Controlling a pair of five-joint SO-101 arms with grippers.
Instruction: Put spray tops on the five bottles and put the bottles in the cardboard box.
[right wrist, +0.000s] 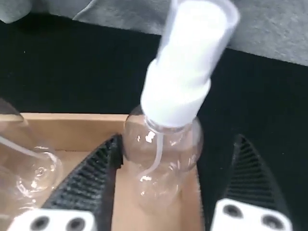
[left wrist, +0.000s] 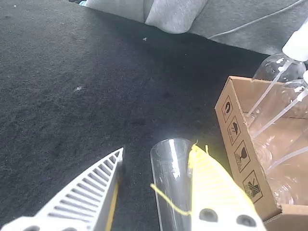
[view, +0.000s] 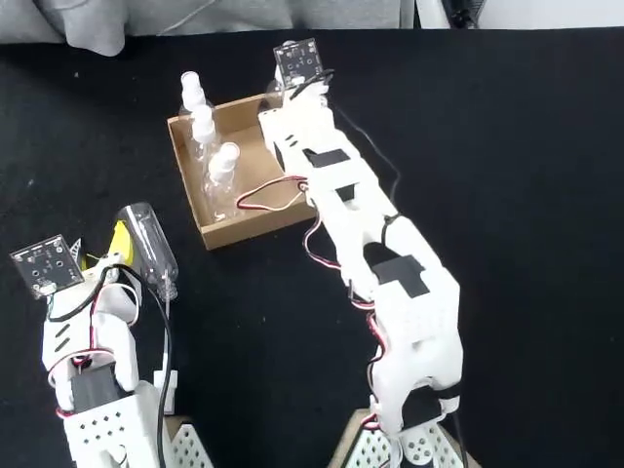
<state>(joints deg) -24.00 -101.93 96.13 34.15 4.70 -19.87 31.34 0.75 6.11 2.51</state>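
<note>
Holds left claw [left wrist: 158, 150] part open beside an uncapped bottle [view: 148, 244], lower left of high view; straddles a spray-topped bottle [right wrist: 161, 168] in the cardboard box [right wrist: 72, 130] with right claw [right wrist: 178, 139], this one wide.

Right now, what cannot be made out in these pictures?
High view: the right arm covers one side of the brown cardboard box.
Left wrist view: the picture's edge cuts off the clear topless plastic bottle's neck.
Right wrist view: the picture's edge cuts off the white spray top's tip.
</note>
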